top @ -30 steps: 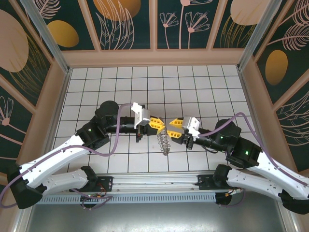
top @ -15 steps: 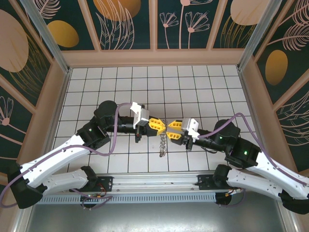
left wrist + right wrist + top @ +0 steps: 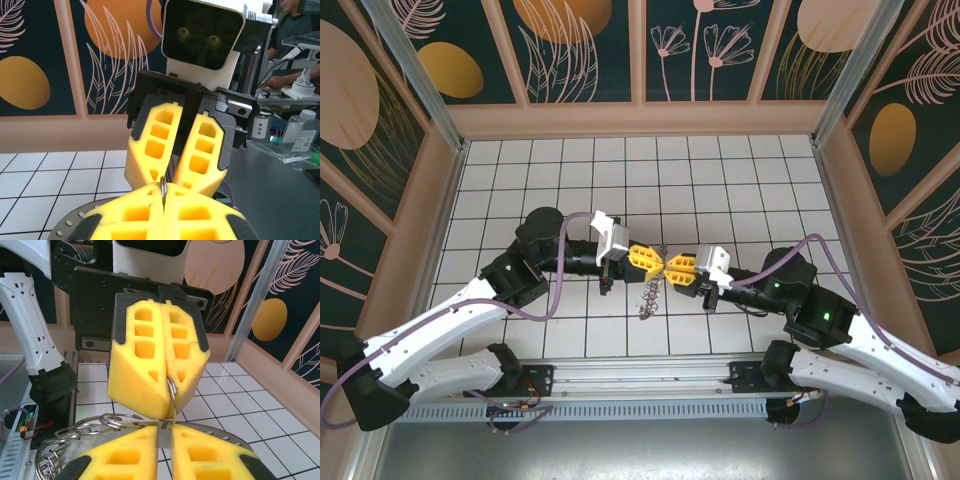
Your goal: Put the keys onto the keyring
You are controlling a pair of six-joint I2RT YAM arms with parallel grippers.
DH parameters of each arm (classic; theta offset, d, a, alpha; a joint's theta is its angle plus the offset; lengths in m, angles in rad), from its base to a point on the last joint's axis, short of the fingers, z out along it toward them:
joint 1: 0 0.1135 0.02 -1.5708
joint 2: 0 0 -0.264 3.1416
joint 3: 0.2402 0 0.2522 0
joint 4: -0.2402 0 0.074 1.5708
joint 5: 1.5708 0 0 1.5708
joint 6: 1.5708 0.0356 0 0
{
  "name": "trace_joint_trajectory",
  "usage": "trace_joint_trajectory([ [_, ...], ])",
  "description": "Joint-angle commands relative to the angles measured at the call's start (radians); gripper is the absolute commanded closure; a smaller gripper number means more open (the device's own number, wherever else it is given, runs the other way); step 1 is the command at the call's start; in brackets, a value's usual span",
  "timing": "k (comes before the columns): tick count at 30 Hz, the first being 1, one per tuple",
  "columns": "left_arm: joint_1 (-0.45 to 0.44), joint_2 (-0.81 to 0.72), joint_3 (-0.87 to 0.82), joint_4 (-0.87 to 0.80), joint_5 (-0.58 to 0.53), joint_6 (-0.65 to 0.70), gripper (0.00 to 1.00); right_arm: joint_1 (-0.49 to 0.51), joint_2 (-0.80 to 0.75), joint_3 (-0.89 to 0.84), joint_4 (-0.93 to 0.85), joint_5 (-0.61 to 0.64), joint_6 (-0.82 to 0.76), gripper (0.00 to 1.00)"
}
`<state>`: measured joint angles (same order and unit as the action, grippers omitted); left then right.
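The keyring is a bunch of linked silver rings. One thin ring (image 3: 163, 184) stands edge-on in the seam of my left gripper (image 3: 163, 190), which is shut on it. In the right wrist view that same ring (image 3: 174, 395) hangs from the left gripper's yellow fingers (image 3: 145, 365). Its lower edge sits in the narrow slit of my right gripper (image 3: 167, 426), which is still part open around it. More rings (image 3: 102, 417) trail off to the left. From above, left gripper (image 3: 657, 262) and right gripper (image 3: 671, 268) meet tip to tip. The remaining rings (image 3: 647, 297) dangle below them. The keys are out of view.
Both arms reach in over the white tiled floor (image 3: 720, 180) near its front middle. Tan walls (image 3: 640, 118) and metal corner posts (image 3: 840, 110) box the floor in. A rail (image 3: 640, 375) runs along the near edge.
My right gripper has narrowed its jaws around the ring. The dangling rings have swung a little to the left.
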<state>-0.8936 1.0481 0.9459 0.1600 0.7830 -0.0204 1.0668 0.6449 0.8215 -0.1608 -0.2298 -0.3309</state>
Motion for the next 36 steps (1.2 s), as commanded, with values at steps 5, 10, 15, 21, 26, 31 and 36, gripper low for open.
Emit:
trace_joint_trajectory([
  [5, -0.007, 0.013, -0.001, -0.009, 0.049, 0.009, 1.0, 0.006, 0.004, -0.013, 0.11, -0.019, 0.014, 0.78],
  [10, -0.006, 0.012, -0.002, -0.02, 0.053, 0.016, 1.0, 0.007, -0.006, -0.016, 0.129, -0.024, 0.018, 0.79],
  [15, -0.006, 0.015, 0.0, -0.029, 0.058, 0.016, 1.0, 0.006, -0.007, -0.018, 0.139, -0.028, 0.018, 0.83],
  [21, -0.007, 0.018, 0.005, -0.049, 0.06, 0.026, 1.0, 0.005, -0.01, -0.017, 0.147, -0.035, 0.016, 0.84],
  [26, -0.006, 0.02, 0.008, -0.057, 0.06, 0.031, 1.0, 0.006, -0.032, -0.029, 0.164, -0.043, 0.021, 0.79],
  [31, -0.006, 0.027, 0.021, -0.073, 0.063, 0.042, 1.0, 0.005, -0.037, -0.034, 0.164, -0.04, 0.021, 0.79],
  [36, -0.005, 0.03, 0.021, -0.083, 0.065, 0.044, 1.0, 0.006, -0.043, -0.038, 0.17, -0.04, 0.018, 0.79],
])
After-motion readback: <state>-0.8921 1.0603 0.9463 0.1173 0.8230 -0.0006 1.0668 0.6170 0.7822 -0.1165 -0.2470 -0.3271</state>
